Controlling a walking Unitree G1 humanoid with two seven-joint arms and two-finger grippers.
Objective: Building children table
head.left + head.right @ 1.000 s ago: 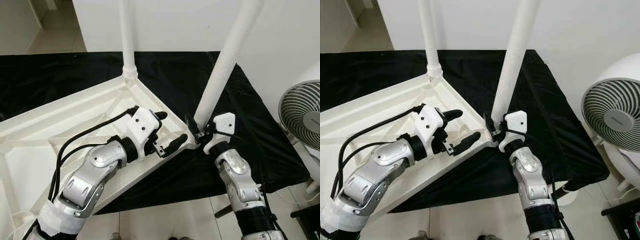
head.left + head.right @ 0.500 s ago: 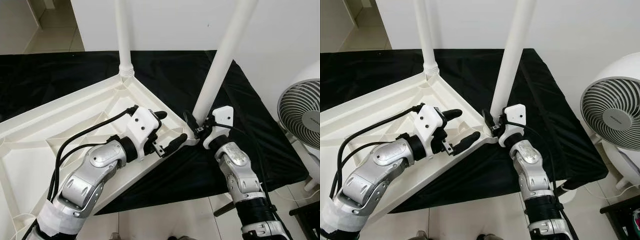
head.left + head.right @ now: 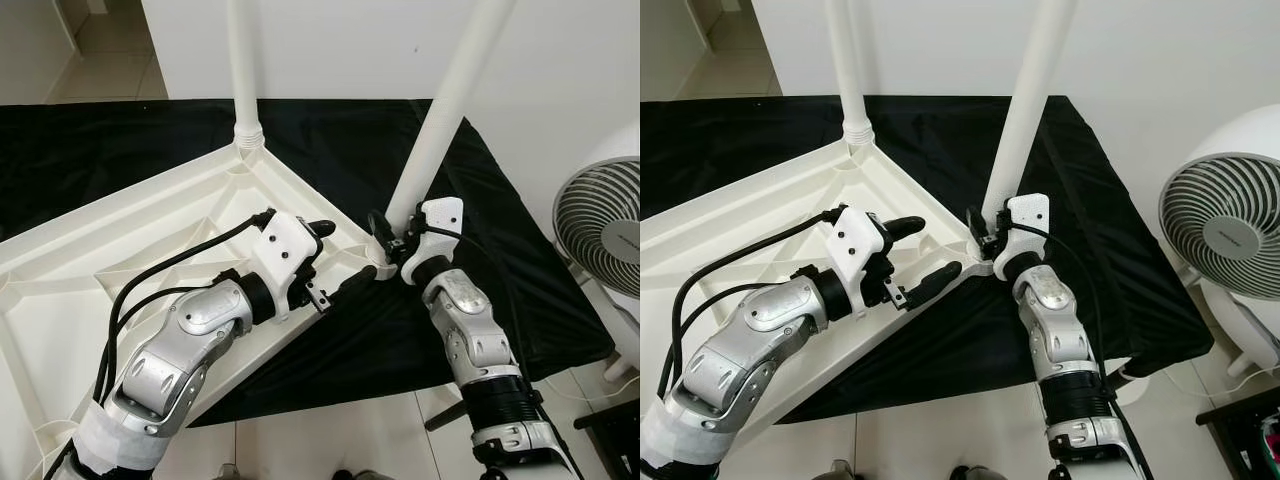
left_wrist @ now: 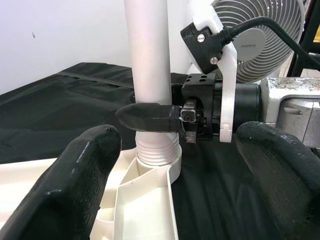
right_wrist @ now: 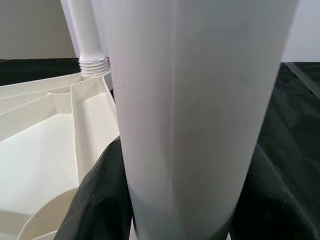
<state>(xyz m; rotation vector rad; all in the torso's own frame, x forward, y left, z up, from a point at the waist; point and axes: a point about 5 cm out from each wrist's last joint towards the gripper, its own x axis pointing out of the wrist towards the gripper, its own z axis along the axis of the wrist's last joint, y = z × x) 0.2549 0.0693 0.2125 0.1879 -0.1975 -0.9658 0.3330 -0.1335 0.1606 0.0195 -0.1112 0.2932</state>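
The right hand point(image 3: 385, 243) is shown clenched around the base of a white table leg point(image 3: 440, 125), just above the threaded collar where the leg enters a corner socket of the upturned tabletop point(image 3: 120, 250). In the right wrist view the leg point(image 5: 195, 120) is seen pressed between the two black fingers point(image 5: 100, 200). The left hand point(image 3: 338, 260) is held released, its fingers spread apart over the rim of the tabletop just beside the same corner; nothing is grasped by it. A second leg point(image 3: 243, 70) is already seated upright in the far corner socket. The tabletop lies underside up on a black cloth point(image 3: 480, 250) spread over a work table, and a white fan point(image 3: 600, 240) stands near on the robot's right.

The step in hand is judged to be the screwing of the leg into its socket. The leg stands about upright, but cross-threading may be caused if it is tilted as it is turned. Since the tabletop is not pinned by the left hand, the corner could be dragged or lifted by the turning force. A slip of the fingers on the smooth round tube is also possible.
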